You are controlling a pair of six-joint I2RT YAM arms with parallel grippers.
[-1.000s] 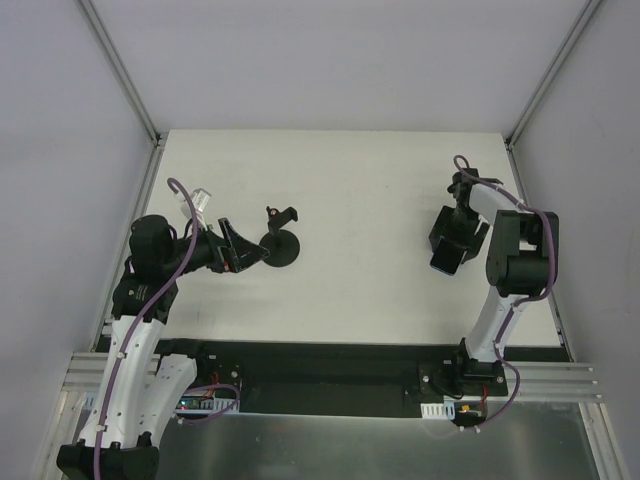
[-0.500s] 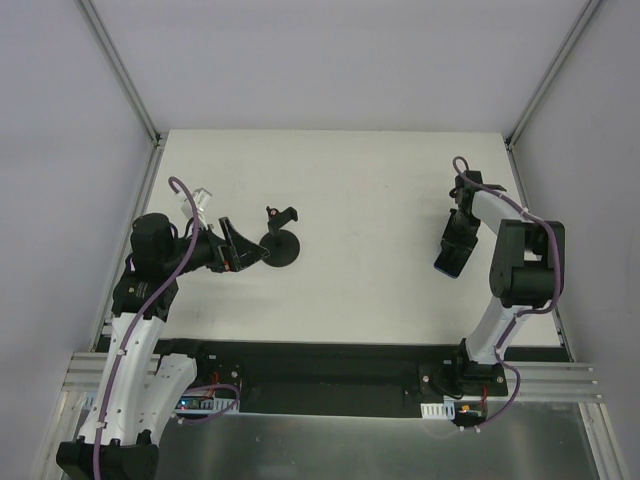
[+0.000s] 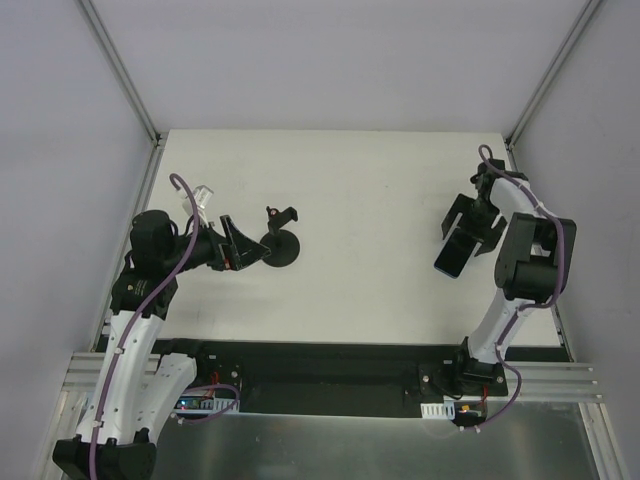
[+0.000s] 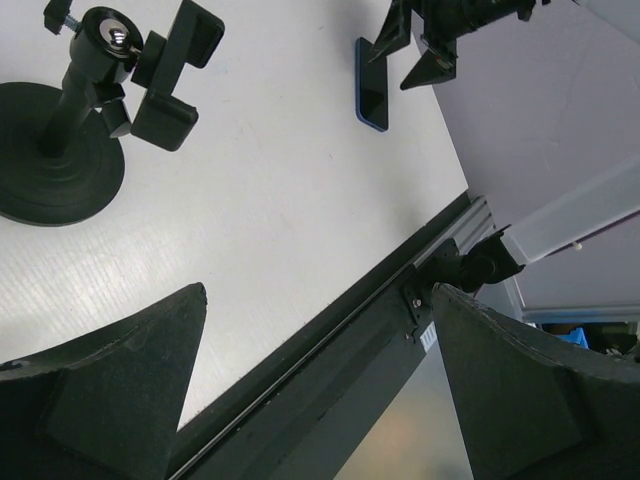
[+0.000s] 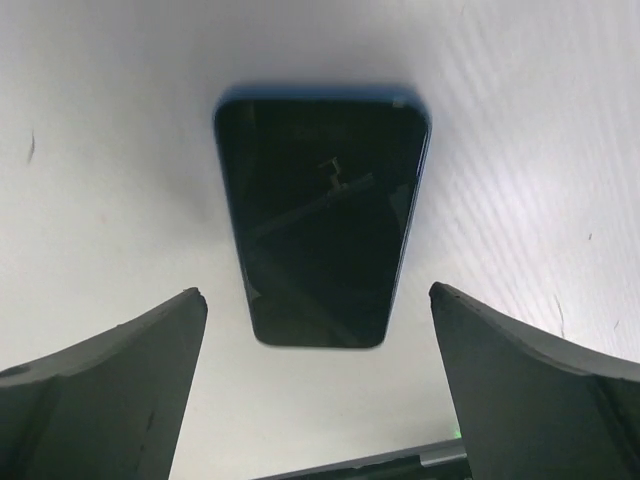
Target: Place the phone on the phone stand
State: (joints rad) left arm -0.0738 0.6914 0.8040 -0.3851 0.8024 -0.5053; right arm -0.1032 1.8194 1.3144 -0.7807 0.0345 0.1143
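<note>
The phone (image 3: 450, 258) lies flat on the white table at the right, dark screen up. It also shows in the right wrist view (image 5: 320, 215) and, far off, in the left wrist view (image 4: 372, 85). My right gripper (image 3: 464, 230) is open and empty just behind the phone; in its own view (image 5: 317, 292) the jaws stand wide on either side of the phone's near end, above it. The phone stand (image 3: 281, 246) stands left of centre, with a round base (image 4: 50, 150) and a clamp on top (image 4: 175, 75). My left gripper (image 3: 250, 252) is open and empty just left of the stand (image 4: 320, 290).
A small white connector (image 3: 203, 197) sits on the left arm's wrist. The black front rail (image 4: 400, 290) runs along the table's near edge. Grey walls close in the left, right and back sides.
My right wrist has turned and shifted slightly right and back, its jaws now spread wide. The phone has stayed on the table. The left arm has hardly moved.
</note>
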